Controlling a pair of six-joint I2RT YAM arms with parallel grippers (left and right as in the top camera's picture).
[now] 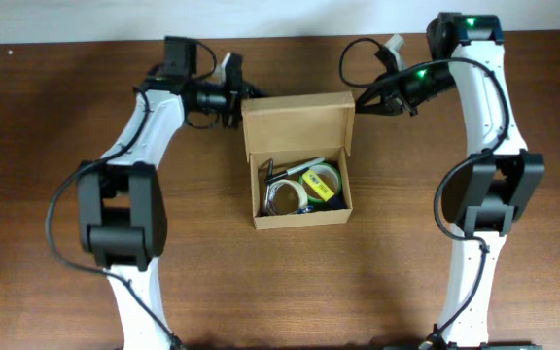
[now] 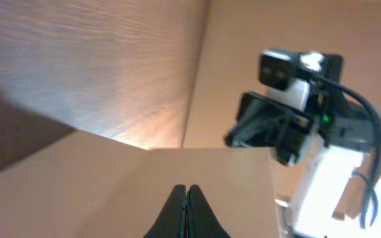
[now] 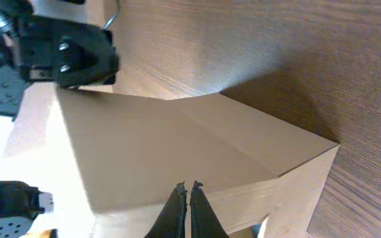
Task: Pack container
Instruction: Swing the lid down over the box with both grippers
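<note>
The container (image 1: 304,218) is a tan cardboard box at the table's middle. Its flap lid (image 1: 297,122) stands open at the back. Inside lie a yellow-green tape roll (image 1: 321,181), a clear roll (image 1: 282,197) and a dark thin item. My left gripper (image 1: 244,99) is shut at the lid's back left corner, its tips against the flap (image 2: 111,185) in the left wrist view (image 2: 186,192). My right gripper (image 1: 360,101) is shut at the lid's back right corner, its tips (image 3: 188,188) at the flap (image 3: 157,145).
The brown wooden table (image 1: 56,117) runs to a pale wall strip at the back. The right arm (image 2: 296,119) shows beyond the flap in the left wrist view. The left gripper's black body (image 3: 65,49) shows beyond the flap in the right wrist view.
</note>
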